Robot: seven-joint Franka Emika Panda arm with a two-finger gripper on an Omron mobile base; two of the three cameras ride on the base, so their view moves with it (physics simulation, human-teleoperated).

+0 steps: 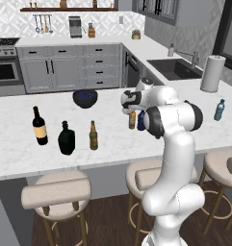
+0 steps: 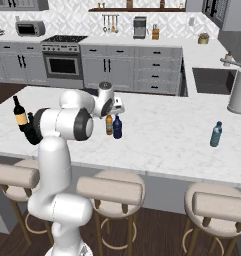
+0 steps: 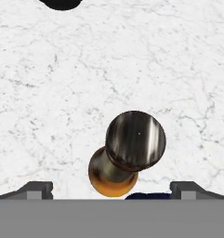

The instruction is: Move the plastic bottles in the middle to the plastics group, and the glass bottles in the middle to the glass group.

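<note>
Hand view looks straight down on the amber bottle (image 3: 117,167): its dark cap sits just above the midline between the two finger tips, which stand wide apart at the bottom edge with a dark sliver of the blue bottle between them. So the gripper (image 3: 111,189) hangs above the bottle, and the bottle's long axis runs upright, along the line of sight; a short shift toward the cap and a straight drop would likely put the fingers either side of the neck

Left base view places this bottle mid-counter, toward the near edge, touching or just beside the small blue bottle (image 1: 141,120), with the gripper (image 1: 128,102) right over them. The black flask (image 1: 66,138), olive beer bottle (image 1: 93,136) and wine bottle (image 1: 39,126) stand toward the counter's left end; the water bottle (image 1: 219,110) stands near its right end

The arm's elbow hides much of the blue bottle in the left base view, and in the hand view only a dark sliver of it shows at the bottom edge
</note>
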